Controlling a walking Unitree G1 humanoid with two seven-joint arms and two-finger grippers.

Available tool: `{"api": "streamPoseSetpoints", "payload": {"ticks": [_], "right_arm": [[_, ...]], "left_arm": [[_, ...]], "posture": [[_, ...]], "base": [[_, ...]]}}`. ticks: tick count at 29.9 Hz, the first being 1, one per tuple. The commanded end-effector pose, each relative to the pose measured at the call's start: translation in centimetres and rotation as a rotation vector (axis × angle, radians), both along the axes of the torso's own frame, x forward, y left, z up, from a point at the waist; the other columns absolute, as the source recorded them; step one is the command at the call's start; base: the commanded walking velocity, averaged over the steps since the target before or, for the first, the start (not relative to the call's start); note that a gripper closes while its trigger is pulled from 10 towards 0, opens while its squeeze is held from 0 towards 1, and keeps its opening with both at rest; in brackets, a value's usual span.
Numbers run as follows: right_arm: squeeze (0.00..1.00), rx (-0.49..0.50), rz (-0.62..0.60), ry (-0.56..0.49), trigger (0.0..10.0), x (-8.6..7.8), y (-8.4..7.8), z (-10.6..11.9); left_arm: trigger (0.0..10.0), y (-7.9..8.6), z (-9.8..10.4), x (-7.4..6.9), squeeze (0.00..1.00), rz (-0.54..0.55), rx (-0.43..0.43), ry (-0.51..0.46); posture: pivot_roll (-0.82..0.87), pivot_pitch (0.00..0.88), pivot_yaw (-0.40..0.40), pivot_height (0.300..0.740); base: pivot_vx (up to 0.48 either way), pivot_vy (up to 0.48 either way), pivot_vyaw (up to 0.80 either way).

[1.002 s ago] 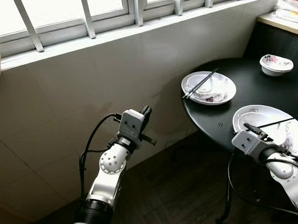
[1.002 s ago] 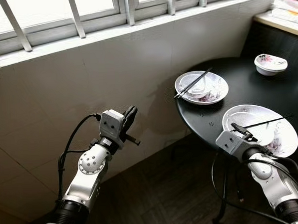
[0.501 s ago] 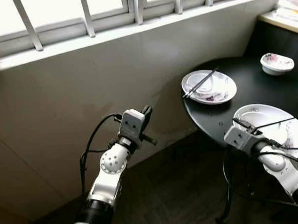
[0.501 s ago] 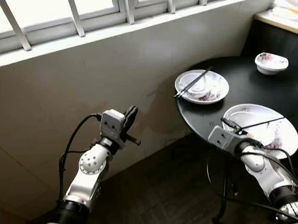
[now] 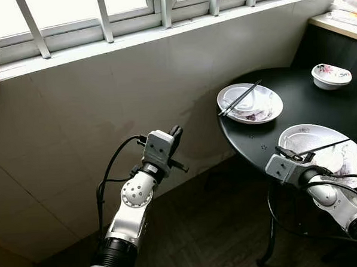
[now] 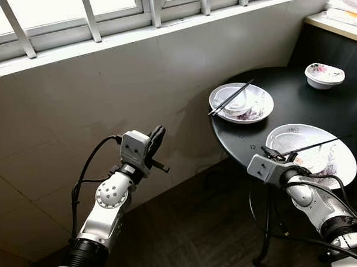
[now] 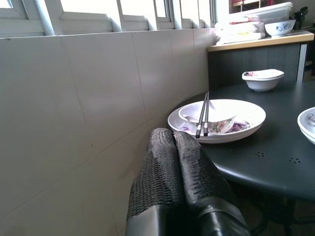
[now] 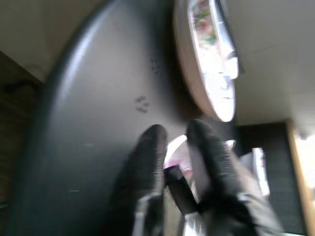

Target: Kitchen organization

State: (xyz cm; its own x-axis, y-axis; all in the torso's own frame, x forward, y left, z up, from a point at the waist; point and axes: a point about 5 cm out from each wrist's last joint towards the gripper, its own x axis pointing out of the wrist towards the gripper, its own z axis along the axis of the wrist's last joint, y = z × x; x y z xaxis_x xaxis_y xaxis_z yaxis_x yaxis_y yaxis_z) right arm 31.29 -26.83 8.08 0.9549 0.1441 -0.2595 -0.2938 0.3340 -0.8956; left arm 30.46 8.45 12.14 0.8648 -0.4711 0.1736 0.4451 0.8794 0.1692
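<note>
Honestly, the pair of thin black chopsticks (image 6: pixel 314 144) lying across the near white floral plate (image 6: pixel 341 161) at lower right is the worry: their long axis runs roughly left-right, far tips past the rim. The right tool (image 6: pixel 274 154), fingers slightly spread around one end, could tip them off the round black counter (image 6: pixel 296 103). Left tool (image 6: pixel 156 136), mid-frame, fingers pressed together, idles by the tiled wall (image 6: pixel 75 109).

Black worktop (image 5: pixel 297 106); white plates (image 5: pixel 250 103) with pink-purple floral print; black chopsticks (image 5: pixel 239 98); white bowl (image 5: pixel 331 76), pink flowers; beige wall tiles (image 5: pixel 93 114); black tool fingers (image 7: pixel 177 172)
</note>
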Motion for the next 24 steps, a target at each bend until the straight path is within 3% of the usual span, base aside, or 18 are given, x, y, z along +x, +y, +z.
{"api": "streamPoseSetpoints", "payload": {"ticks": [1, 8, 18, 24], "right_arm": [[0.0, -0.062, -0.017, -0.012, 0.0, -0.1, -0.7, 0.1], [0.0, -0.137, -0.015, -0.098, 0.0, 0.3, -0.3, 0.5], [0.0, -0.162, 0.02, -0.11, 0.0, 0.4, 0.4, 0.8], [0.0, -0.245, 0.117, -0.21, 0.0, 1.2, 2.0, 2.7]], "left_arm": [[10.0, -0.2, -0.4, -0.1, 0.0, -0.001, 0.007, 0.019], [10.0, -0.2, -0.4, -0.2, 0.0, -0.001, 0.004, 0.024], [10.0, -0.3, -0.6, -0.1, 0.0, 0.0, -0.002, 0.037], [10.0, -0.2, -0.7, 0.0, 0.0, -0.001, -0.002, 0.043]], "posture": [[0.09, 0.0, -0.069, 0.74], [0.08, 0.0, -0.069, 0.74], [0.08, 0.0, -0.071, 0.74], [0.07, 0.0, -0.068, 0.74]], "base": [[0.0, 0.0, 0.0], [0.0, 0.0, 0.0], [0.0, 0.0, 0.0], [0.0, 0.0, 0.0]]}}
